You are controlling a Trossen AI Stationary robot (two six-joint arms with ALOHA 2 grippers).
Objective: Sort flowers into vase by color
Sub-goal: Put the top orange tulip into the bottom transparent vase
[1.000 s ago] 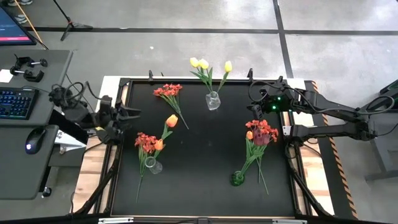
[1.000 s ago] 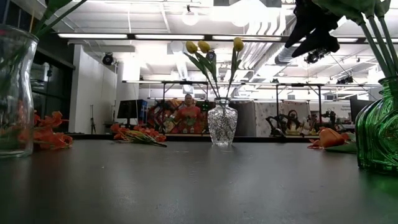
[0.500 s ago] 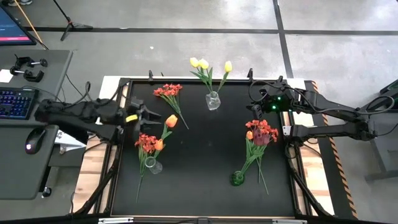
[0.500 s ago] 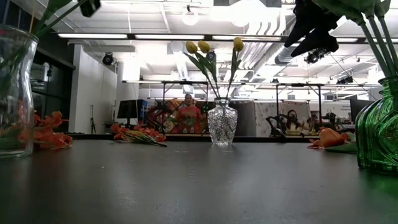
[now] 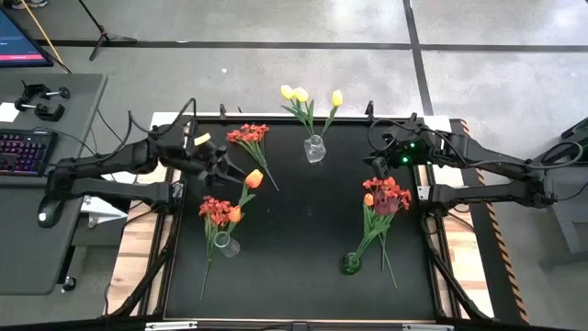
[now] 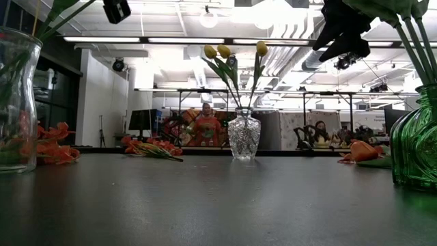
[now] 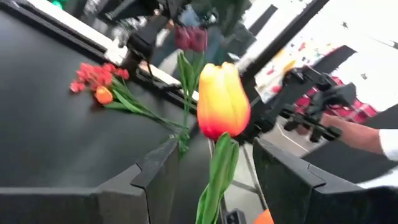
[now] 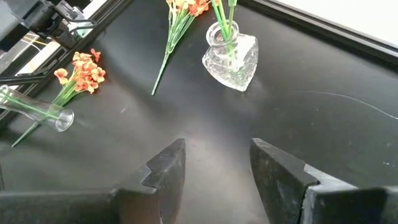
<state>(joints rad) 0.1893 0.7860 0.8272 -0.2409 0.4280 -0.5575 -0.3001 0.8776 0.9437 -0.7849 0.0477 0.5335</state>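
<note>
My left gripper [image 5: 231, 169] [image 7: 214, 180] is open and hangs just left of a single orange tulip head [image 5: 254, 177] [image 7: 222, 99]. Its fingers stand on either side of the tulip's stem without touching it. This tulip leans out of a clear vase [image 5: 225, 245] with an orange bunch [image 5: 217, 210] lying beside it. Yellow tulips [image 5: 299, 94] stand in another clear vase [image 5: 314, 148] [image 6: 244, 134]. A maroon flower stands in a green vase [image 5: 351, 265], with a red bunch lying beside it. A red-orange bunch [image 5: 249, 135] lies flat on the table. My right gripper [image 5: 376, 158] [image 8: 217, 168] is open and waits above the table's far right part.
The black table top [image 5: 303, 211] has free room in its middle and near part. A desk with a keyboard [image 5: 28, 152] and a mouse stands left of the table. People show in the room beyond the far edge [image 6: 207, 126], and a person's hand [image 7: 367, 134] is in the left wrist view.
My left arm has swung in from the table's left edge toward the right and slightly toward the far edge. Its gripper has come up to the single orange tulip. The flowers, the vases and my right arm have kept still.
</note>
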